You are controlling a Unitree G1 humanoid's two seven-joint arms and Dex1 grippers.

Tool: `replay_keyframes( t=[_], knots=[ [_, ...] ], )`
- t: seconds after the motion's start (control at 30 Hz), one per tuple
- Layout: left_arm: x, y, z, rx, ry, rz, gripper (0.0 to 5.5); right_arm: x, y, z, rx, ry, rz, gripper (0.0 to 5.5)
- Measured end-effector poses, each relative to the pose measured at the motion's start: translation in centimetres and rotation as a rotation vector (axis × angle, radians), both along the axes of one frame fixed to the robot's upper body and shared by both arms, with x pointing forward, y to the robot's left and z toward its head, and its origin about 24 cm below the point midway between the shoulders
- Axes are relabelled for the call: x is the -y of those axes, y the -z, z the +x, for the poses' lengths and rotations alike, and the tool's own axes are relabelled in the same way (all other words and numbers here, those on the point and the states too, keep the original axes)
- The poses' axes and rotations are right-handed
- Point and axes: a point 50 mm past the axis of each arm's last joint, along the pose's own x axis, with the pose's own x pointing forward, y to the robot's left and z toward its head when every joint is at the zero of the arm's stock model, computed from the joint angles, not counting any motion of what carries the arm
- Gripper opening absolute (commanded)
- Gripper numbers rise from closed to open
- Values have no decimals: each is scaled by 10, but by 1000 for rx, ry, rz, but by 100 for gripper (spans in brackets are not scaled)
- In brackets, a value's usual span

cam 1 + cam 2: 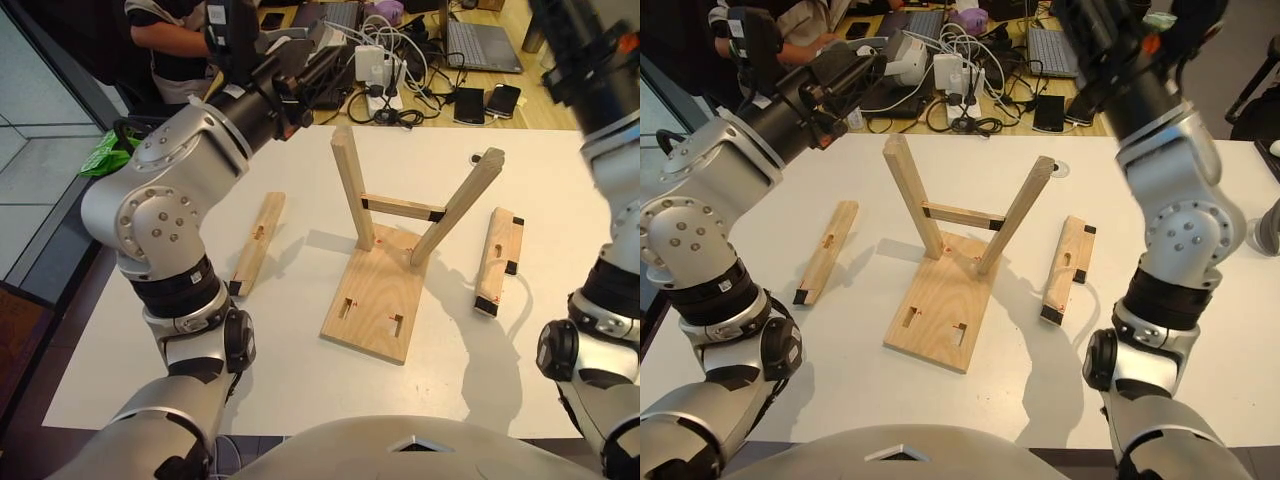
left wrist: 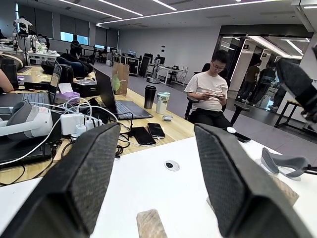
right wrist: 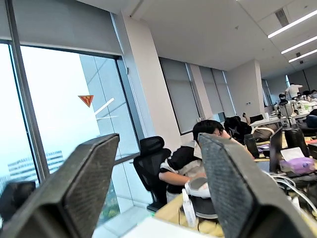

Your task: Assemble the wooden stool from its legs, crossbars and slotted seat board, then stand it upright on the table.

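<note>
The slotted seat board (image 1: 370,300) lies flat mid-table. Two wooden legs (image 1: 352,185) (image 1: 460,205) stand in its far slots, the right one leaning, with a crossbar (image 1: 403,207) joining them. A loose leg (image 1: 258,243) lies to the board's left. Another leg piece (image 1: 498,258) with black-tipped ends lies to its right. My left gripper (image 1: 855,68) hangs open above the table's far left, to the left of the standing legs; a leg top (image 2: 151,223) shows below its fingers (image 2: 74,188). Held high over the far right, my right gripper (image 3: 158,188) is open and empty.
Behind the white table (image 1: 150,340) is a desk crowded with laptops, cables and phones (image 1: 400,60). A small cable hole (image 1: 477,157) sits near the far edge. The table's front and left parts offer free room.
</note>
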Motion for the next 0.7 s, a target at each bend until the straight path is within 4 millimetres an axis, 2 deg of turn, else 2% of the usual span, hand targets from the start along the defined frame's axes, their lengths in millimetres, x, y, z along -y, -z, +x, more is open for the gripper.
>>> replay_keyframes(
  t=[0.03,0.13,0.2,0.33,0.43,0.47,0.53,0.57,0.6,0.7],
  knots=[
    [0,0,0,0,2,-1,276,-9,39,-2,-128,-20,-118,300],
    [1,0,0,-3,-1,2,276,-17,46,-9,-74,-22,-348,300],
    [3,1,0,-7,4,10,276,-24,49,-12,-42,-21,-392,300],
    [4,5,0,-21,-1,19,276,-31,52,-11,-47,-41,-282,300],
    [4,6,0,-24,-8,19,276,-25,42,-3,-61,-28,-143,300],
    [3,6,0,-26,-9,20,276,-21,34,1,-64,-17,-74,300],
    [2,7,0,-28,-13,24,276,-13,5,1,4,-36,52,300],
    [1,7,0,-26,-15,28,276,-12,-2,-3,28,-81,82,300],
    [-1,7,0,-24,-21,34,276,-15,-1,-13,30,-163,76,300],
    [-14,6,-1,-22,-60,52,276,-17,27,-50,-67,-420,18,300]
  ],
)
